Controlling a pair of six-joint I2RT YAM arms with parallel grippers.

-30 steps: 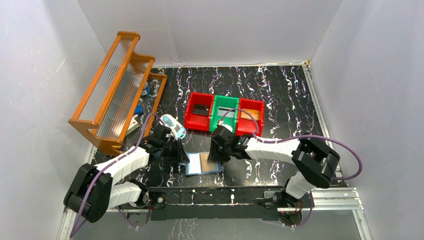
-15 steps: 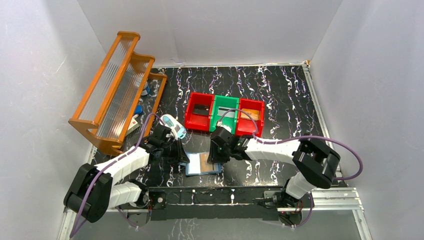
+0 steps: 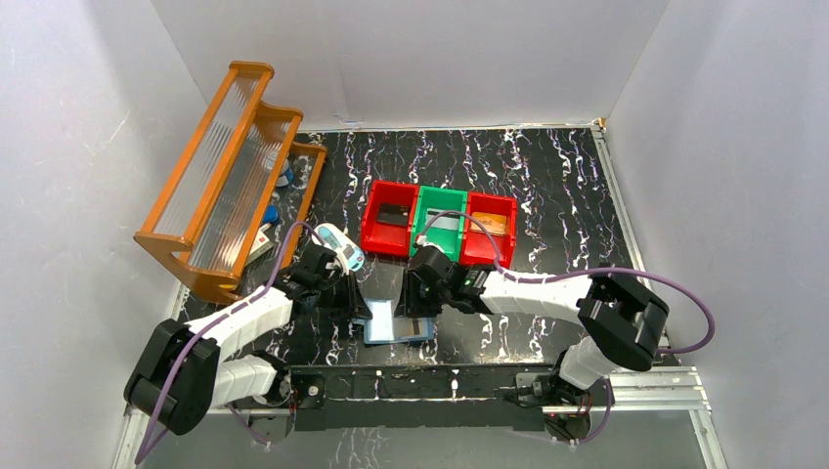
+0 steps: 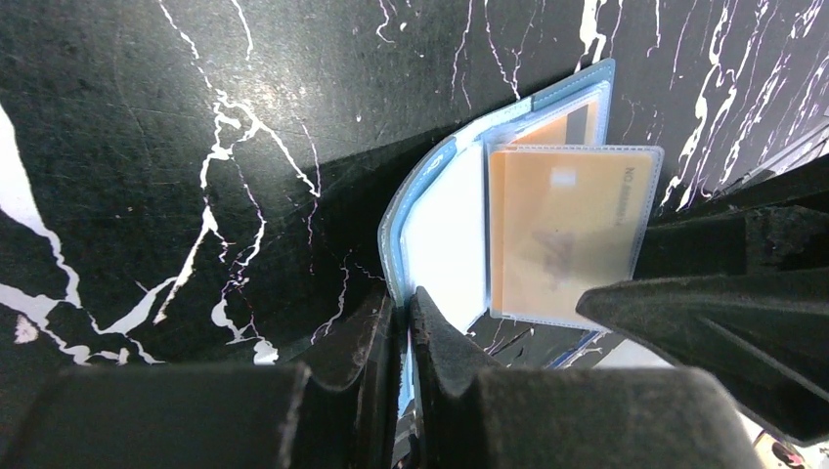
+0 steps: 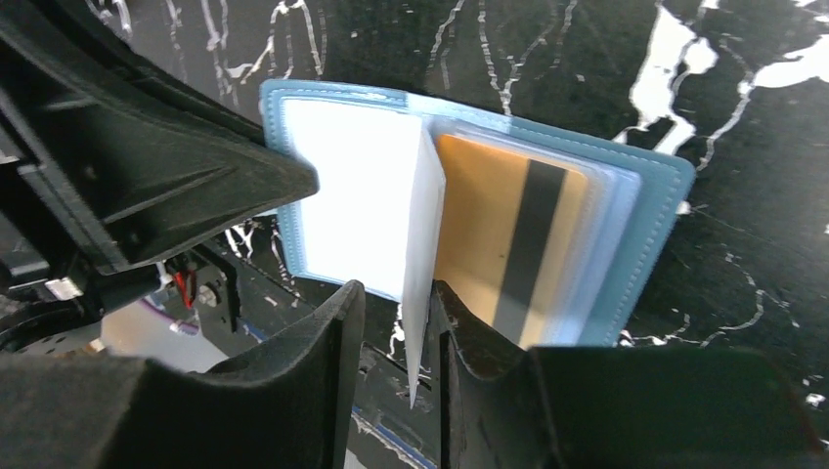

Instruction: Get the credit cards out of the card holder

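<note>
The blue card holder (image 3: 396,322) lies open on the black table near the front edge. My left gripper (image 4: 403,303) is shut on its left cover edge (image 4: 396,225). A pale leaf (image 5: 420,244) of the holder stands upright between the fingers of my right gripper (image 5: 396,298). The leaf leans on the right finger and there is a gap on its other side, so the jaws are open. Behind the leaf, a tan-orange credit card (image 5: 489,234) with a black stripe sits in a pocket. From the left wrist, a tan-orange card (image 4: 567,234) shows in a clear sleeve.
Three bins stand behind the holder: a red bin (image 3: 376,234) with a black card, a green bin (image 3: 423,230) with a pale one, and a red bin (image 3: 508,233) with an orange one. A white-and-blue oval case (image 3: 340,246) lies by the left arm. An orange rack (image 3: 230,176) stands at the far left.
My right gripper has shifted slightly left over the holder. The orange face that showed from above is now mostly pale, with a leaf raised. The left gripper has not moved.
</note>
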